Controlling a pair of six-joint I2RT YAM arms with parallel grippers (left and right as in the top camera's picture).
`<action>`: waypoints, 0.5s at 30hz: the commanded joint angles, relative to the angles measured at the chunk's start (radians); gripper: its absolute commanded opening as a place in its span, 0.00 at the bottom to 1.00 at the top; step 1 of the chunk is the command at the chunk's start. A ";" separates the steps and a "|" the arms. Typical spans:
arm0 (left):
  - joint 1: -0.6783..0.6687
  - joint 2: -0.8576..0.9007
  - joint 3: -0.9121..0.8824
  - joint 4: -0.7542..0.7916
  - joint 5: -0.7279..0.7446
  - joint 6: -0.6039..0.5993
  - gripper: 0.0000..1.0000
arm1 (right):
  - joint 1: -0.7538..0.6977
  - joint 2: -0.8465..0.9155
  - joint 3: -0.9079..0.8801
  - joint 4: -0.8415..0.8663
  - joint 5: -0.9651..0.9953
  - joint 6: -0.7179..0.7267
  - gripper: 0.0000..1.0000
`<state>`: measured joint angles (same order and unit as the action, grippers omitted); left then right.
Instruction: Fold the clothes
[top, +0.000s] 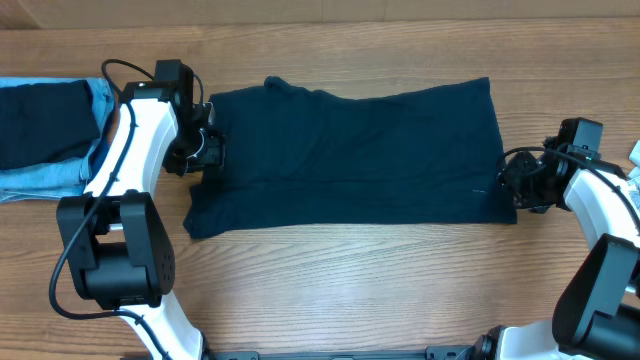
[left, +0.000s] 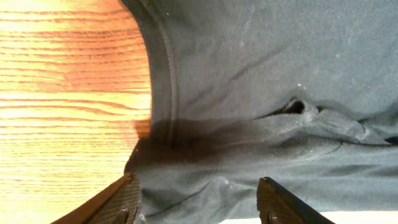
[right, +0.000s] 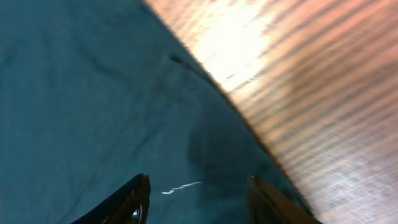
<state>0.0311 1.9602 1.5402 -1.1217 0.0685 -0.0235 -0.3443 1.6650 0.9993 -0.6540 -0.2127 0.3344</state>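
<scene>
The clothes are chiefly a dark navy shirt (top: 350, 160) spread flat as a wide band across the middle of the table. My left gripper (top: 208, 150) stands at its left edge. In the left wrist view this gripper (left: 199, 194) is open, its fingers (left: 121, 202) wide apart over wrinkled navy cloth (left: 261, 93). My right gripper (top: 512, 182) is at the shirt's right edge. The right wrist view shows that gripper (right: 199, 190) open above the cloth (right: 93, 93), near a white thread (right: 180, 186). Neither gripper holds anything.
At the far left lies a dark navy piece (top: 40, 120) on top of light blue denim (top: 45, 180). A small white object (top: 635, 152) shows at the right edge. Bare wooden table (top: 350, 290) runs in front of the shirt.
</scene>
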 joint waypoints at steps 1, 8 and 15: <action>-0.005 0.002 0.018 -0.004 0.077 0.003 0.67 | 0.035 -0.027 0.023 0.015 -0.082 -0.052 0.54; -0.014 0.002 0.073 0.061 0.358 0.001 0.66 | 0.116 -0.027 0.073 0.032 -0.188 -0.159 0.49; -0.013 0.002 0.265 0.093 0.347 0.002 0.75 | 0.140 -0.027 0.249 0.013 -0.290 -0.175 0.55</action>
<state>0.0257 1.9602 1.7088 -1.0451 0.3840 -0.0254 -0.2089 1.6650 1.1542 -0.6445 -0.4412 0.1860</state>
